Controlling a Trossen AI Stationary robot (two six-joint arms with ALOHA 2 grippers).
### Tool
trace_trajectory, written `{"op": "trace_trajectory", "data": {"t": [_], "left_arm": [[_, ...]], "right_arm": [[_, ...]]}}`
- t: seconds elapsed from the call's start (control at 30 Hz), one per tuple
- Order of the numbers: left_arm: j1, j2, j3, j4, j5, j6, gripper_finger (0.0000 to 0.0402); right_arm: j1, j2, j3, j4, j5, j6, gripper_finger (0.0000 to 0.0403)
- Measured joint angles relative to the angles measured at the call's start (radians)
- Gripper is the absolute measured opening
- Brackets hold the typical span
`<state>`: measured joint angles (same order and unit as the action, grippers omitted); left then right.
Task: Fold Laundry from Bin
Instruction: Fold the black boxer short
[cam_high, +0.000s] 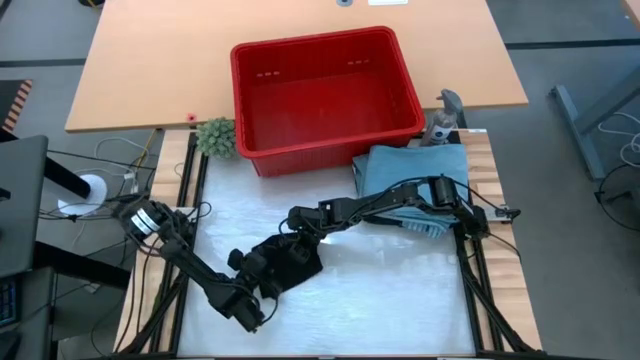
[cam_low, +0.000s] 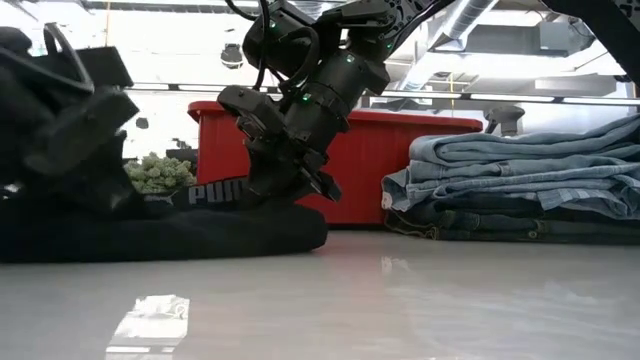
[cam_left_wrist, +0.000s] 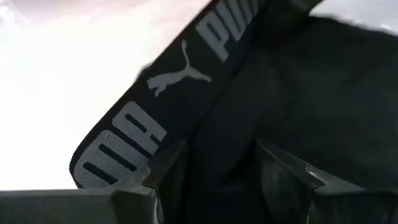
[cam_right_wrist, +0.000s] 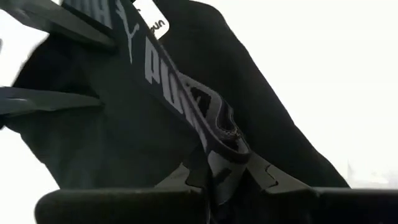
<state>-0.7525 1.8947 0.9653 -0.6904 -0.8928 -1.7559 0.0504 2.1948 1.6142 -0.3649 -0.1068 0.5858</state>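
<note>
On mat: black garment (cam_high: 290, 262) lengthwise left-right; right hand pinching it, left hand open at it.

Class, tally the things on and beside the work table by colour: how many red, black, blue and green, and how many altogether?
Red: 1, the red rectangular plastic bin
Black: 1, the black cloth garment with a lettered waistband
Blue: 1, the stack of folded light blue denim
Green: 1, the small green plant
Total: 4

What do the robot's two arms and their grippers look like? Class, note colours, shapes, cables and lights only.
Both arms are dark, jointed links with black cables looped alongside. The left arm has a pale band near its base. The right gripper is blocky, matt black, with small green lights on its wrist. The left gripper has flat, angular dark fingers.
</note>
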Motion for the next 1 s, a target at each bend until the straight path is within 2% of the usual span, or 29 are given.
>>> {"op": "trace_trajectory", "data": {"t": [0.17, 0.3, 0.43, 0.53, 0.8, 0.93, 1.0], "left_arm": [[0.0, 0.018, 0.0, 0.033, 0.042, 0.009, 0.0173], [0.0, 0.018, 0.0, 0.034, 0.044, 0.019, 0.0173], [0.0, 0.018, 0.0, 0.034, 0.05, 0.016, 0.0173], [0.0, 0.018, 0.0, 0.034, 0.051, 0.015, 0.0173], [0.001, -0.021, 0.0, 0.036, 0.045, 0.013, 0.0173], [0.001, -0.087, 0.0, 0.036, 0.011, 0.025, 0.0173], [0.001, -0.138, 0.0, 0.034, -0.014, 0.026, 0.0173]], "right_arm": [[-0.02, -0.007, 0.0, -0.005, -0.09, 0.012, 0.0099], [-0.042, -0.016, 0.0, -0.017, -0.152, 0.017, 0.0157], [-0.068, -0.023, 0.0, -0.063, -0.164, 0.026, 0.0226], [-0.083, -0.036, 0.0, -0.086, -0.168, 0.017, 0.0256], [-0.106, -0.15, 0.0, -0.089, -0.13, -0.057, 0.0256], [-0.088, -0.205, 0.0, -0.1, -0.118, -0.071, 0.0255], [-0.057, -0.226, 0.0, -0.134, -0.075, -0.063, 0.0255]]}}
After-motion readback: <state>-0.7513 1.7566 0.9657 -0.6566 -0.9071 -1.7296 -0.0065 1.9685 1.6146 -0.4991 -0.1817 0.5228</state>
